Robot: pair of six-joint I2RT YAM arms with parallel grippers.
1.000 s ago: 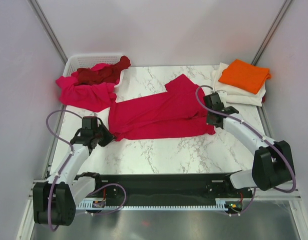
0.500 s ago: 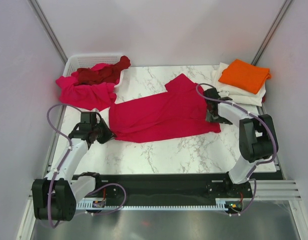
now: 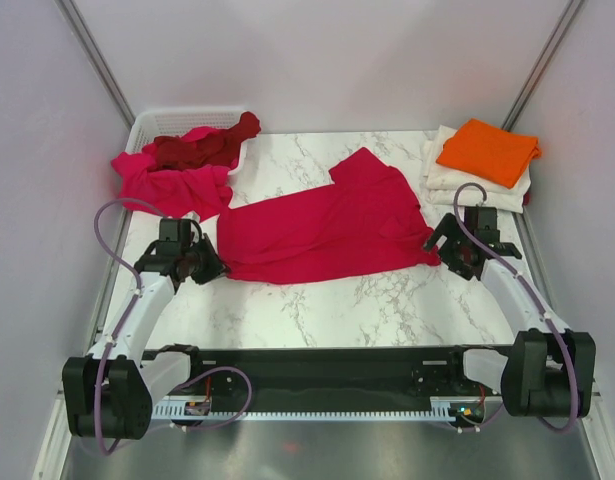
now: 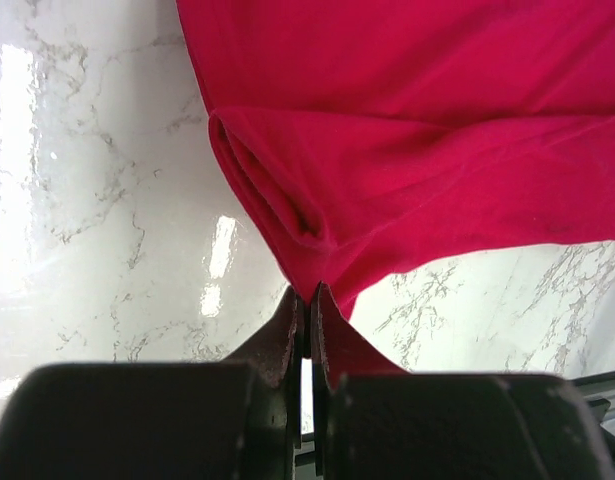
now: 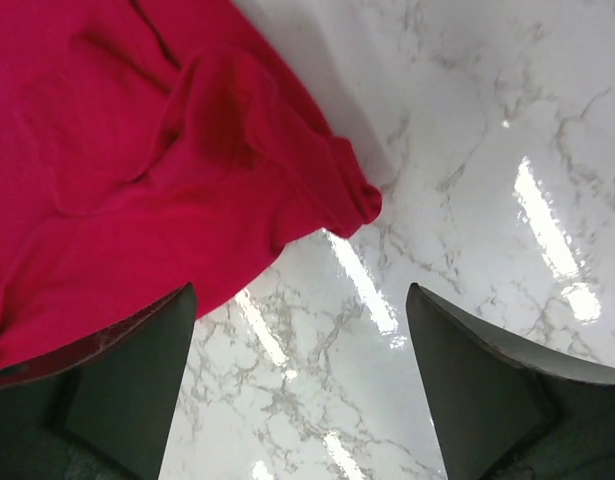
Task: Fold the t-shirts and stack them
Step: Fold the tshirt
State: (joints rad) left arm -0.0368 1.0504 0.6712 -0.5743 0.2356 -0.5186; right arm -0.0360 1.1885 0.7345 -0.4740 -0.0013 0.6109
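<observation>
The white marble-patterned counter (image 3: 327, 300) carries a crimson red cloth t-shirt (image 3: 322, 230), spread flat at its centre. The left claw (image 4: 307, 297) is clamped on its near-left corner. The right claw (image 5: 302, 310), fingers apart, sits just beside its right corner.

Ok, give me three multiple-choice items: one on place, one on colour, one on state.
1. The folded orange cloth t-shirt lies: A on the folded cream-white shirts; B at the near edge; C far left.
2. The soft t-shirt spread mid-table is: A crimson red; B orange; C cream-white.
3. The right jaws are: A shut on cloth; B open, gripping nothing; C out of view.
1 A, it tops the far-right stack; 2 A, plain from above; 3 B, the wrist view shows them wide apart.
</observation>
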